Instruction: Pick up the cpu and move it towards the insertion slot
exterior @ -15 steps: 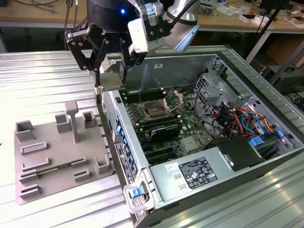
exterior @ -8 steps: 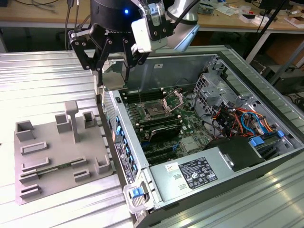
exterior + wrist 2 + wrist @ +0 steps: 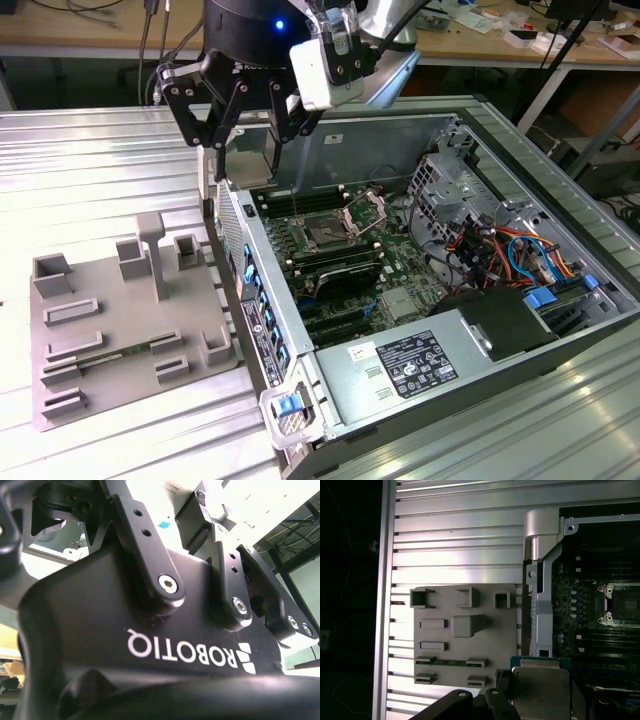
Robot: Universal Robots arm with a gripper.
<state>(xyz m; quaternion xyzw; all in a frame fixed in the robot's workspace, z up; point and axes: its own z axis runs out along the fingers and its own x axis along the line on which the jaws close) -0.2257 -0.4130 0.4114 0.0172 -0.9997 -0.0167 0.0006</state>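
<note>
Gripper (image 3: 248,145) clasps the cpu (image 3: 540,687) between its fingers, high above and well apart from the insertion slot (image 3: 325,235), offset toward the grey tray (image 3: 120,330); the slot's bracket (image 3: 365,210) stands open.

cpu (image 3: 540,689) flat, silvery; insertion slot (image 3: 325,237) w/ bracket up

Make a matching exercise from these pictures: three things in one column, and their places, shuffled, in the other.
Things:
1. cpu
2. insertion slot
3. grey tray

Places:
A. on the ribbed metal table
B. held in the gripper
C. inside the open computer case

Pairs: 1-B, 2-C, 3-A.
</note>
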